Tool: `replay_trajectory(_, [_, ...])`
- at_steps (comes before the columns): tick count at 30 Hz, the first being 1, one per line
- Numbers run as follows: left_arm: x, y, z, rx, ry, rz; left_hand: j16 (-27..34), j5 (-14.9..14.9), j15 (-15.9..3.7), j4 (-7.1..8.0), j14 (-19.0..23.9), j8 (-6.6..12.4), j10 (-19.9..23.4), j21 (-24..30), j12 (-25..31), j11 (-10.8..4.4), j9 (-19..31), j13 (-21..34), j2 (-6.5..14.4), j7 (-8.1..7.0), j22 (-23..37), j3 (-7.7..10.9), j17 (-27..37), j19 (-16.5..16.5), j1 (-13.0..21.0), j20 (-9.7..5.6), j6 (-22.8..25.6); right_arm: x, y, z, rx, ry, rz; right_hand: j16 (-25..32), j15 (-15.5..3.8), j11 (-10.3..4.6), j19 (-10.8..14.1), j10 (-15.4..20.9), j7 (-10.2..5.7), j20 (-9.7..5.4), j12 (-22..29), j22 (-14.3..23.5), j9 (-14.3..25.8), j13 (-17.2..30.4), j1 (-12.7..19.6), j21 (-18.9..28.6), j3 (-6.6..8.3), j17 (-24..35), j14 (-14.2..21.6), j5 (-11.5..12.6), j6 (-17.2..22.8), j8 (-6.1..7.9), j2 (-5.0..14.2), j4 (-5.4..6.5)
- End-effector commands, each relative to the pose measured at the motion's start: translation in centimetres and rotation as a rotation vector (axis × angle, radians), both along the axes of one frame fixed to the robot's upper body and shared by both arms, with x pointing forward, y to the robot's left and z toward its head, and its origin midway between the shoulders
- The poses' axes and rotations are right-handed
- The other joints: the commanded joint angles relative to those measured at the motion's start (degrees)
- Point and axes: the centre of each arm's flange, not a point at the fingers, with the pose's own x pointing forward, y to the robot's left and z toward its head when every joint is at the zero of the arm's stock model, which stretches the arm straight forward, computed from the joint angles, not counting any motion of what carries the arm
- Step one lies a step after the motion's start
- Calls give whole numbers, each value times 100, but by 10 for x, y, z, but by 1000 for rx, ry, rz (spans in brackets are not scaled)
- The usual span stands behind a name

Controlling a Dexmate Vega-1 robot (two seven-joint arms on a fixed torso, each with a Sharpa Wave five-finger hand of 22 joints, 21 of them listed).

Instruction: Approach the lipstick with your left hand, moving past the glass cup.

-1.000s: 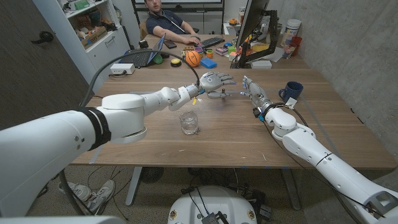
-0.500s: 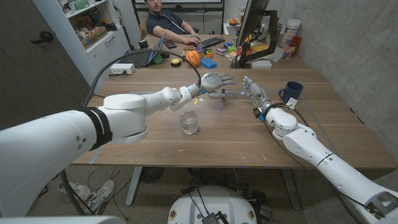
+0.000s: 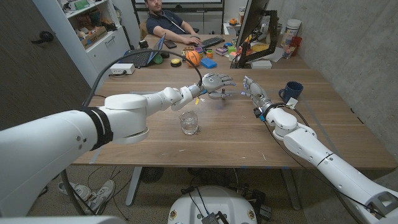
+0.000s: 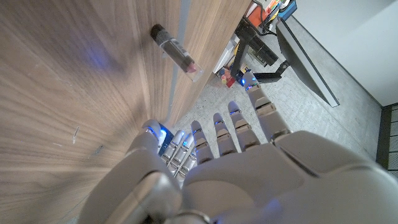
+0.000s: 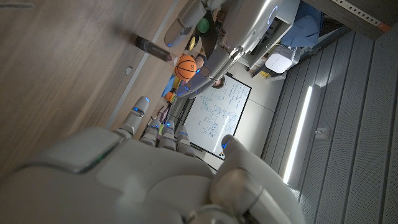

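Table: wooden table (image 3: 236,134), a person seated behind it.
Lipstick: lipstick (image 4: 175,49) standing on the wood, under the left hand.
Glass cup: glass cup (image 3: 189,122) upright, nearer the robot.
Left hand: left hand (image 3: 214,82) above the table, fingers spread, empty.
Right hand: right hand (image 3: 256,93) fingers extended, holding nothing.

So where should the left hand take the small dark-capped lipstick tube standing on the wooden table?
Across the middle of the lipstick tube, coming from above: it stands upright on the wooden table, long sides exposed, with the open left hand over it.

blue mug (image 3: 292,90) near right table edge, orange ball (image 3: 193,57), laptop (image 3: 144,56), seated person (image 3: 171,23)
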Motion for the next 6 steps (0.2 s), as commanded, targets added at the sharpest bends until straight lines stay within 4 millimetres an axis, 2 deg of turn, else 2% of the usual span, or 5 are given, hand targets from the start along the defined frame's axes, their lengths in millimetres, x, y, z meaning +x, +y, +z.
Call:
replay_trajectory(1, [5, 0, -4, -10, 25, 36, -22, -11, -34, 12, 27, -10, 8, -18, -21, -2, 10, 11, 42, -25, 15, 22, 10, 16, 13, -22, 26, 1, -1, 1, -3, 5, -2, -32, 36, 7, -617, 33, 25, 27, -8, 19, 15, 8, -66, -15, -24, 5, -293, 43, 29, -5, -13, -12])
replay_trajectory(6, [5, 0, -3, -25, 33, 35, -24, -14, -34, 13, 37, -13, -15, -21, -34, -8, 10, 11, 41, -25, 16, 18, 10, 27, 9, -21, 31, 1, -1, 2, -3, 5, -1, -42, 36, -1, -616, 28, 26, 30, -13, 19, 14, 8, -69, -31, -28, 4, -288, 47, 28, -6, -11, -13])
